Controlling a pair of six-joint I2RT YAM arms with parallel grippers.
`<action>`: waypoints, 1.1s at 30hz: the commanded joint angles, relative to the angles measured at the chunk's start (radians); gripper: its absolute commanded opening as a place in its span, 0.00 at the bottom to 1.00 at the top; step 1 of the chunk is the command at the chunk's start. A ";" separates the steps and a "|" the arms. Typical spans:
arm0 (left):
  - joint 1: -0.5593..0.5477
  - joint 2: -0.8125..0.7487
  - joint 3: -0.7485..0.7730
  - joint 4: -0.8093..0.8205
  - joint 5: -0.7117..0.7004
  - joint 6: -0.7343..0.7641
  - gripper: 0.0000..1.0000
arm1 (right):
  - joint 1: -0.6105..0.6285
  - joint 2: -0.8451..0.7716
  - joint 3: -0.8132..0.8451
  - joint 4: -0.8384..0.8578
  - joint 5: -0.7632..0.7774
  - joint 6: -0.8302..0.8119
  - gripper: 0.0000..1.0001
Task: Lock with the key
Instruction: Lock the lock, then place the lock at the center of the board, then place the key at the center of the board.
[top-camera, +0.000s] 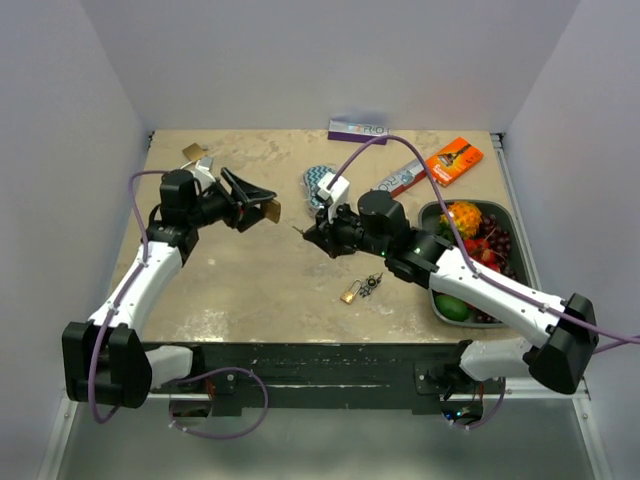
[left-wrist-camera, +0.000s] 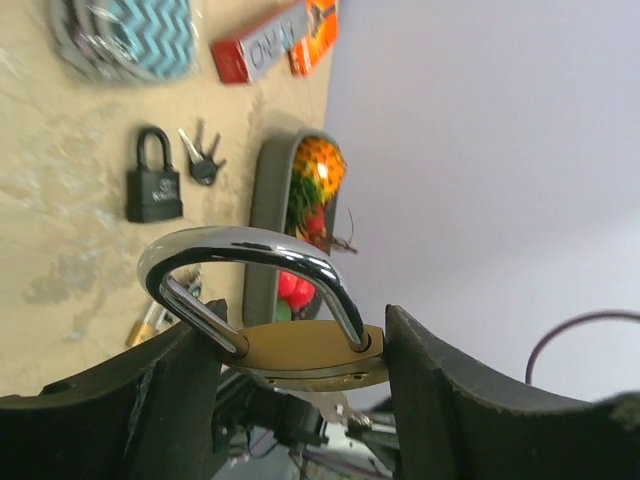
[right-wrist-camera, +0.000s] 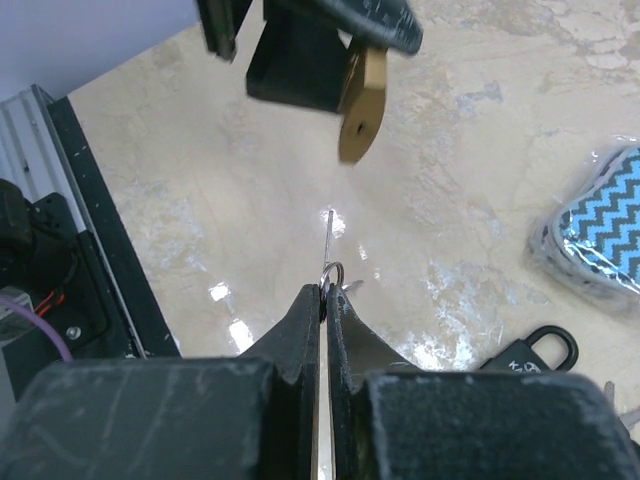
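The left pincer (top-camera: 258, 205) clamps the padlock (left-wrist-camera: 300, 348) aloft over the counter (top-camera: 250, 290), and the right pincer (right-wrist-camera: 324, 300) pinches the key (right-wrist-camera: 329, 240) just short of it, so insertion seems in hand: next, line the blade up with the keyway and push in.

Off my right, metal tray (top-camera: 490, 204) is sitting on the counter (top-camera: 260, 280), holding fruit (top-camera: 463, 215); chevron pouch (top-camera: 318, 180), orange packet (top-camera: 455, 160) and purple box (top-camera: 357, 129) are lying farther back.
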 joint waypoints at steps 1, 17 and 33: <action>0.071 0.026 0.089 0.061 -0.020 0.032 0.00 | 0.004 -0.066 -0.033 0.035 -0.015 0.048 0.00; -0.127 0.063 -0.006 -0.524 -0.270 0.676 0.00 | -0.011 0.038 -0.204 -0.032 -0.237 0.164 0.00; -0.349 0.262 0.004 -0.536 -0.393 0.645 0.00 | -0.141 0.365 -0.181 0.043 -0.450 0.338 0.00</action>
